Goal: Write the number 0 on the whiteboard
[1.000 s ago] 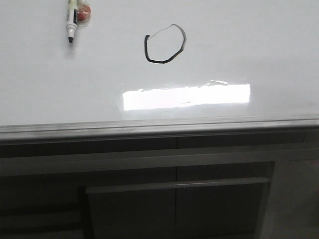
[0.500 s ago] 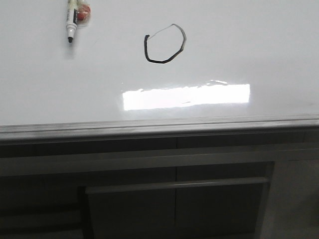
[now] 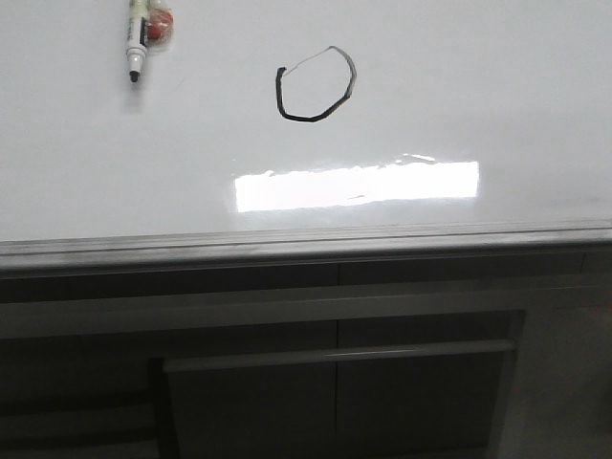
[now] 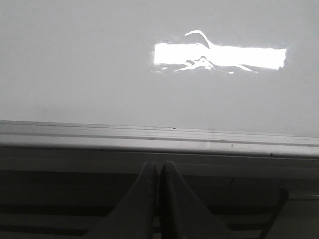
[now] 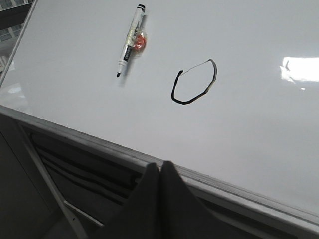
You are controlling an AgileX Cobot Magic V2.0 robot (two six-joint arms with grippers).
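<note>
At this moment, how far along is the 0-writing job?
Looks essentially done. A black 0 stands on the whiteboard, though its stroke is faint with a small gap at upper left. The marker lies uncapped on the board beside it, held by nobody. Both grippers, left and right, are shut, empty and back at the board's near rim. At most, darkening the faint part is left.

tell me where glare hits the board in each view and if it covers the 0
Front view: a bright rectangular glare patch lies on the whiteboard between the 0 and the near rim, clear of the ink. Left wrist view: the same kind of patch, wavy-edged, no 0 in view. Right wrist view: a small glare spot at the edge, away from the 0.
</note>
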